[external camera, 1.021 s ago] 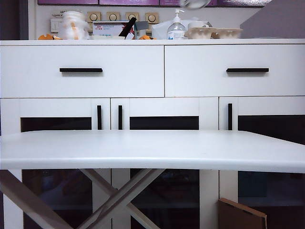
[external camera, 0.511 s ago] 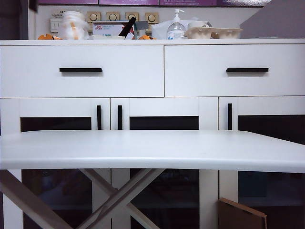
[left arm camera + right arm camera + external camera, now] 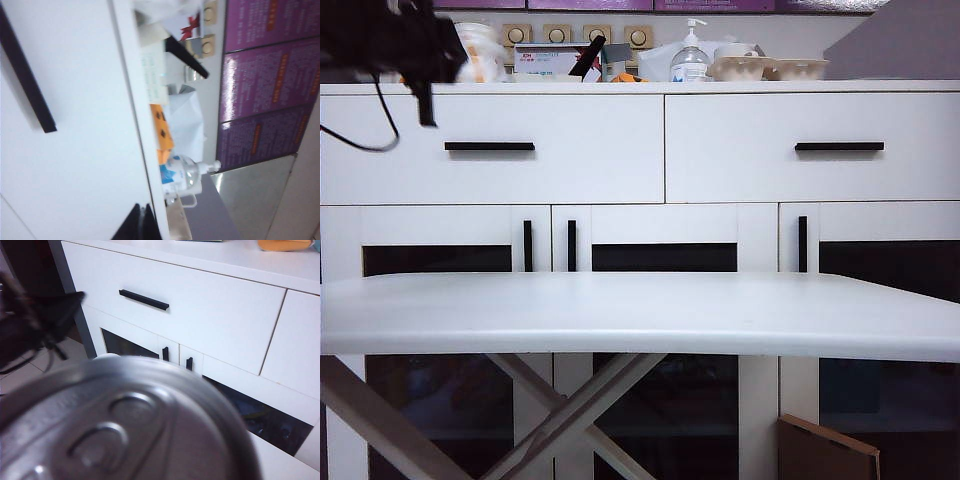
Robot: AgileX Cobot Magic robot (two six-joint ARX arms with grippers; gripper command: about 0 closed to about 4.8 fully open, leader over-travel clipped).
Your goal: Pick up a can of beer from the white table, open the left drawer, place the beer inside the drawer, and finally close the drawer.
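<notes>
The silver top of the can of beer (image 3: 130, 425), with its pull tab, fills the lower part of the right wrist view, hiding my right gripper's fingers; it is held up facing the cabinet. In that view the left drawer (image 3: 200, 315) lies beyond, closed, with its black bar handle (image 3: 144, 299). My left gripper (image 3: 424, 112) is shut and empty, hanging by the upper left corner of the left drawer (image 3: 490, 175), to the left of its handle (image 3: 490, 146). Its closed fingertips (image 3: 142, 222) point at the drawer front. The white table (image 3: 640, 320) bears nothing.
The cabinet top carries a pump bottle (image 3: 690, 60), egg trays (image 3: 770, 68) and boxes. The right drawer (image 3: 839, 147) is closed. Dark glass doors stand below the drawers. A cardboard piece (image 3: 825, 450) leans at the lower right under the table.
My left arm has swung into the exterior view from the upper left and now hangs before the left drawer's corner. Drawers and table are unchanged.
</notes>
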